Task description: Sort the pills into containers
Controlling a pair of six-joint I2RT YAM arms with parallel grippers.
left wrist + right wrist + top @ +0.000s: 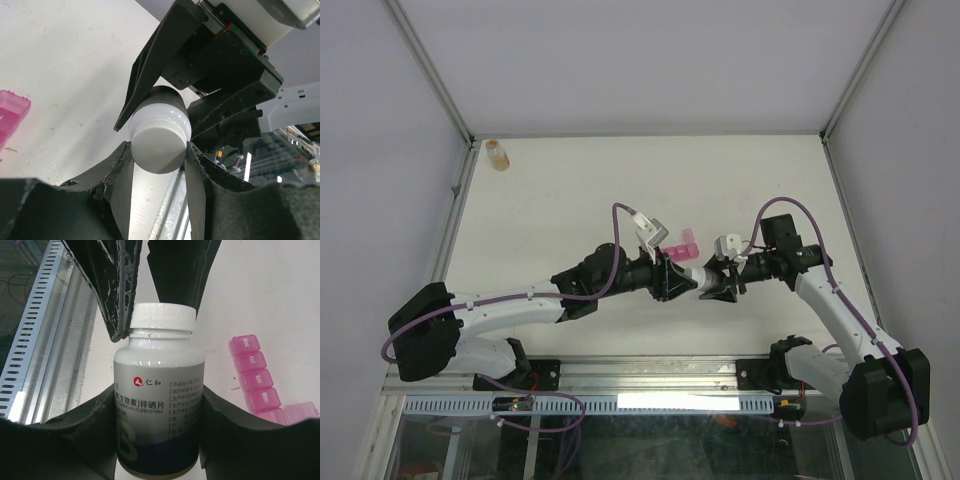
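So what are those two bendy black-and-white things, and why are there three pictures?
They are two robot arms bolted to a white table. One picture looks down from above; the other two come from cameras on each wrist. The left arm and right arm meet in the middle. The right arm's fingers squeeze a white plastic pill bottle; the left arm's fingers pinch its white ribbed cap. On the table lie a see-through pink pill box and, far off, a small amber bottle.
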